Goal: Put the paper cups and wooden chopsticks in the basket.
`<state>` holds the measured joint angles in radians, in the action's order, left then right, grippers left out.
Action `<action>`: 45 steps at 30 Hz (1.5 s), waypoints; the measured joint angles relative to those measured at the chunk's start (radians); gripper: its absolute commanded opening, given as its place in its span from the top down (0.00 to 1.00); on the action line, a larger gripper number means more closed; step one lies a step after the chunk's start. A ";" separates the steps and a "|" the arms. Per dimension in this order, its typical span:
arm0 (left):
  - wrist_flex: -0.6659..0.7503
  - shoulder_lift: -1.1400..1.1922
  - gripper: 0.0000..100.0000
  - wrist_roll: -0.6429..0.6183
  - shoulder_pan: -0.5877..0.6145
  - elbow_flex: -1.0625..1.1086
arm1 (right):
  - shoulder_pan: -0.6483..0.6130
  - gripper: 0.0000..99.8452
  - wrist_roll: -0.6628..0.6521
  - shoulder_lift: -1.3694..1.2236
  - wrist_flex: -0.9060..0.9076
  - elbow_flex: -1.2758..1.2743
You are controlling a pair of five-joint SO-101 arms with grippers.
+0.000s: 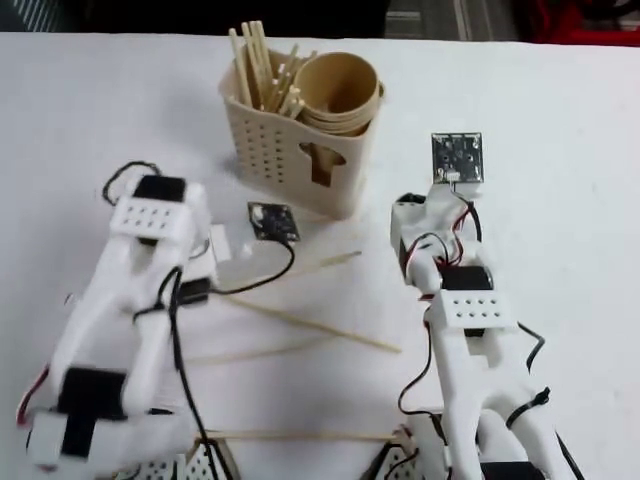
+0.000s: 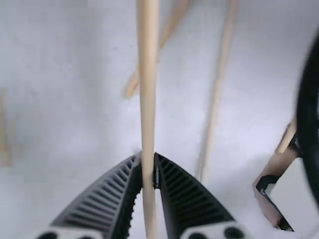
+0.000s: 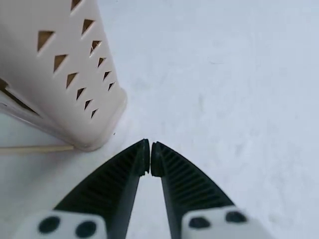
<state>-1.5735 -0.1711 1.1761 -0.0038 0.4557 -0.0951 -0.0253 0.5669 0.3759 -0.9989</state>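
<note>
Chopstick (image 2: 147,74) clamped in left gripper (image 2: 148,172), loose chopsticks (image 2: 217,84) on table beyond. Right gripper (image 3: 149,157) closed, empty, beside basket (image 1: 285,165). Best lift clear, tip upright, then release next to paper cups (image 1: 340,90) inside.

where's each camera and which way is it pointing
High view: fixed above, looking down on the white table, cream perforated plastic basket, white left arm and right arm.
Left wrist view: on the left arm, looking down past the black left tool, shut on a pale wooden chopstick.
Right wrist view: on the right arm, looking past the shut right tool.
High and right wrist views share the basket.
</note>
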 measured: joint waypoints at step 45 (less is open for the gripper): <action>1.030 -0.064 0.98 -1.074 -0.206 -0.402 | 0.041 0.98 0.000 0.000 -0.031 0.000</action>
<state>-0.5439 -0.2355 0.1020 -0.2094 0.0537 -0.0537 -0.0253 0.5669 0.3452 -0.9989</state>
